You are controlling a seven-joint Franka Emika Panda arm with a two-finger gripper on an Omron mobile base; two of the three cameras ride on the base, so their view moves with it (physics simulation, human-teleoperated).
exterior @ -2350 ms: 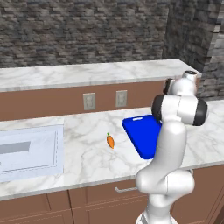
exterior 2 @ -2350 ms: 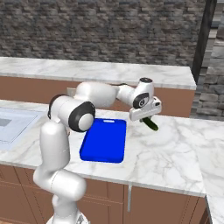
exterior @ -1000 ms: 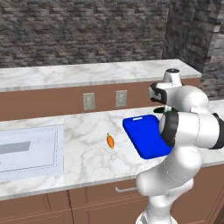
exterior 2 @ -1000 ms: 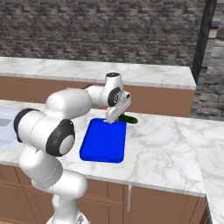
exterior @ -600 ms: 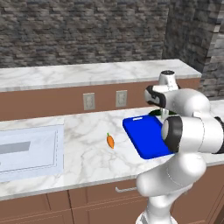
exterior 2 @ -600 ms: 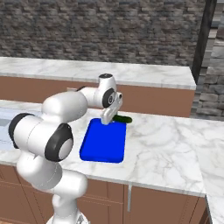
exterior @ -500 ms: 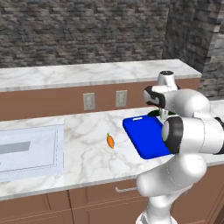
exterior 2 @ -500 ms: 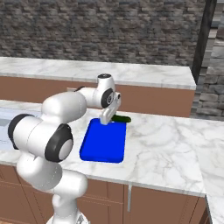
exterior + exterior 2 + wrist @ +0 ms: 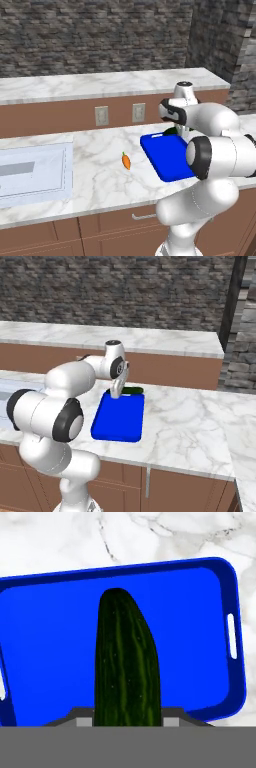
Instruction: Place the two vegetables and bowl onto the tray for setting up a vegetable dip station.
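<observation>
Gripper (image 9: 117,394) has its jaws clamped on the cucumber (image 9: 127,662), which sticks straight out from it right above the tray (image 9: 50,642); the carrot (image 9: 126,161) sits on the surface off to the side.

Both base views overlook the tray (image 9: 167,157) from behind; hand view looks straight down.

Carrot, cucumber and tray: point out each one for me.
carrot (image 9: 126,161): left base view, orange body.
cucumber (image 9: 126,662): hand view, mid-length.
tray (image 9: 119,418): right base view, bare blue floor.
</observation>
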